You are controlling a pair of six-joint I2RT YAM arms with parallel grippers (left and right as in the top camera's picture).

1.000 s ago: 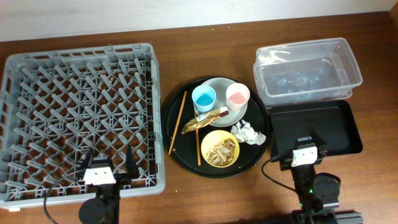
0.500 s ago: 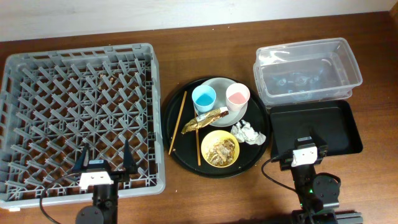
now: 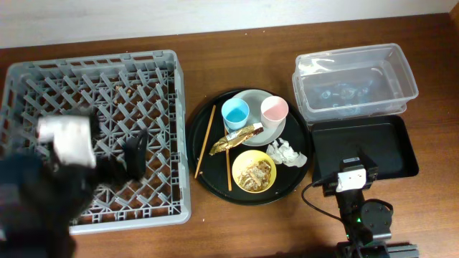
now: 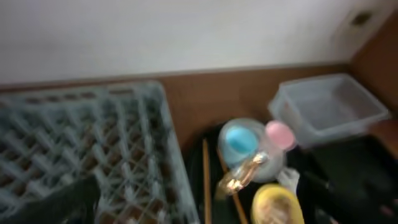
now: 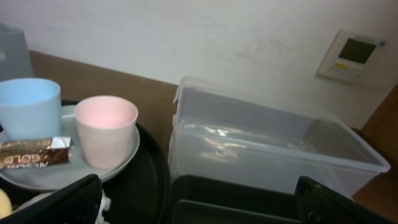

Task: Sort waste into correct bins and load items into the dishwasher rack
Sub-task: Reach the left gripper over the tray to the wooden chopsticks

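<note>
Little bare table (image 3: 237, 229) lies between the round black tray (image 3: 204, 168) and the grey, peg-floored dishwasher rack (image 3: 93, 59) on its left, or the clear plastic tub (image 3: 351, 54) and shallow black tray (image 3: 391, 147) on its right. Crowded on the round tray are a pale plate (image 3: 252, 99) with blue cup (image 3: 234, 112) and pink cup (image 3: 274, 110), crinkled gold wrapper (image 3: 237, 138), crumpled napkin (image 3: 285, 152), yellow bowl (image 3: 254, 172) of brownish scraps (image 3: 254, 170), and thin chopsticks (image 3: 204, 142). The left gripper (image 3: 107, 154) is a blur over the rack, its jaws wide apart. The right gripper (image 5: 198, 183) hovers at the shallow tray's near edge, fingers spread wide and empty.
</note>
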